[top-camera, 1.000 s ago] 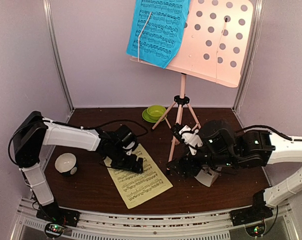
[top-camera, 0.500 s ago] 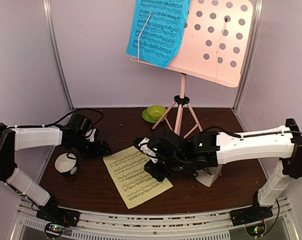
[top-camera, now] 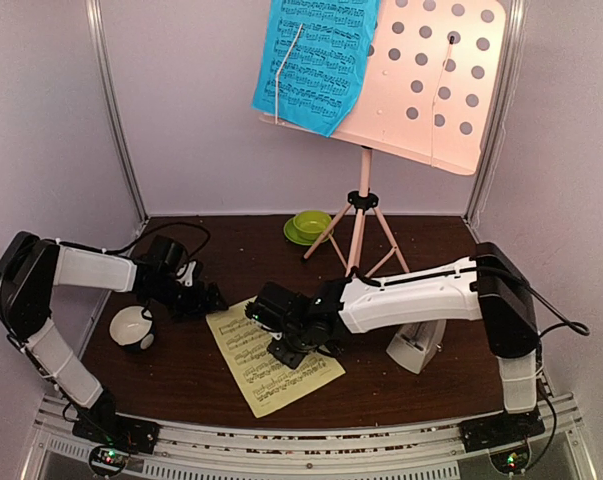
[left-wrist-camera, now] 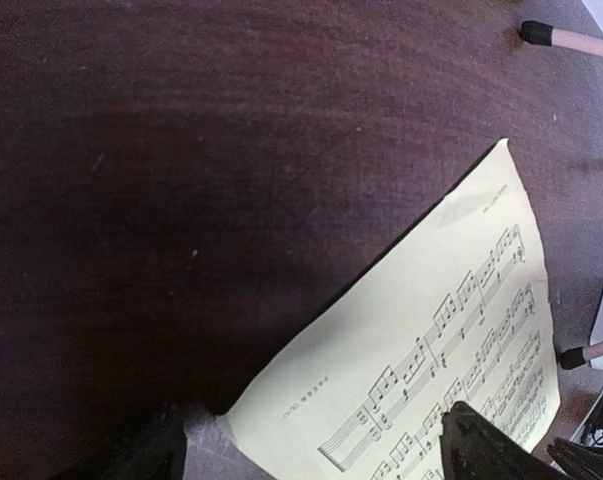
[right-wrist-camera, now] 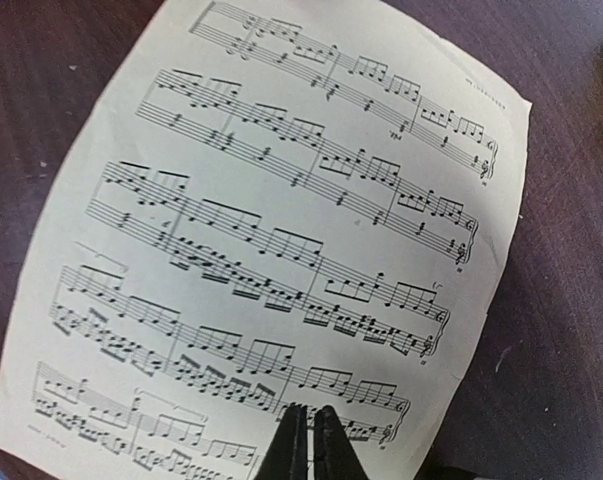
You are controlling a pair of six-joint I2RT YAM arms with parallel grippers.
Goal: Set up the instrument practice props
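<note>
Right wrist view: the right jaws are pressed shut, tips together low on the pale-yellow sheet-music page (right-wrist-camera: 261, 220). Whether any paper is pinched between them cannot be told. In the left wrist view the left jaws stand wide apart, one dark finger (left-wrist-camera: 481, 445) over the print and the other off the paper, with the page's near corner between them. Both fingers are cut off by the bottom edge.

The page lies flat and askew on the dark brown wooden counter (left-wrist-camera: 181, 150), near its front edge, with crumb-like specks scattered around.

From the top external view, the white pyramid metronome (top-camera: 413, 345) stands to the right of the page. The right arm hides part of it, and its cover is hard to make out. The pink music stand (top-camera: 421, 90) stands at the back on tripod legs, its desk cut off at the top. The blue sheet-music page (top-camera: 316, 60) rests on its left half. A green bowl on saucer (top-camera: 309, 225) sits by the stand's feet, and a small white-and-black cup (top-camera: 131, 327) sits just under the left arm. Pale lilac walls with metal corner posts close the space in.
</note>
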